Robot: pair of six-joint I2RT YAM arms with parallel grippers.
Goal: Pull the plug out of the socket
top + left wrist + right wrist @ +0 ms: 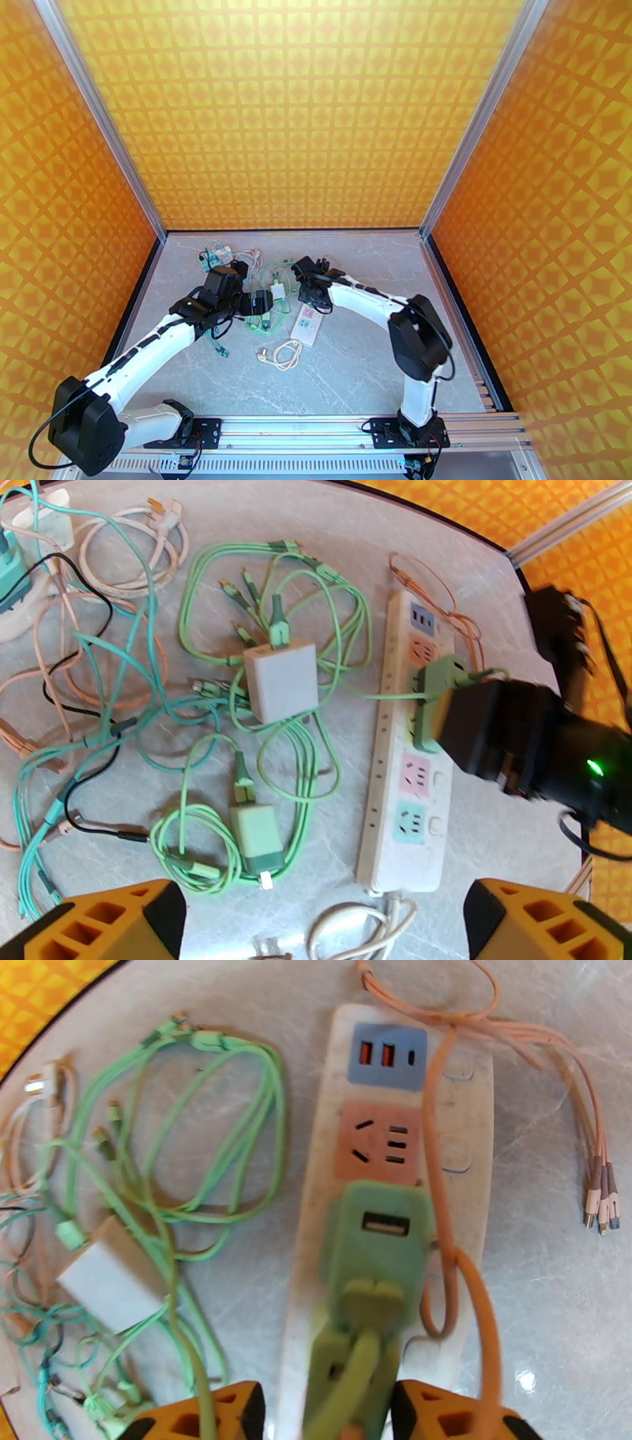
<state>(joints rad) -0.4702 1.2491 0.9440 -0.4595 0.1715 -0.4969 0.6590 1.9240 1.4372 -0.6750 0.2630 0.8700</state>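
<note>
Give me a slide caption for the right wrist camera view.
Right end effector flanks the green plug seated in a white power strip, orange cable draped across it.

Marbled tabletop (490, 827) strewn with green cables (304, 752) — a white charger cube (280, 681) among them, a pale green charger (257, 835) at its six o'clock.

A green plug (378, 1252) sits in the white power strip (474, 1118). The right gripper (328, 1414) straddles the plug's near end, orange fingertips (442, 1418) either side.
</note>
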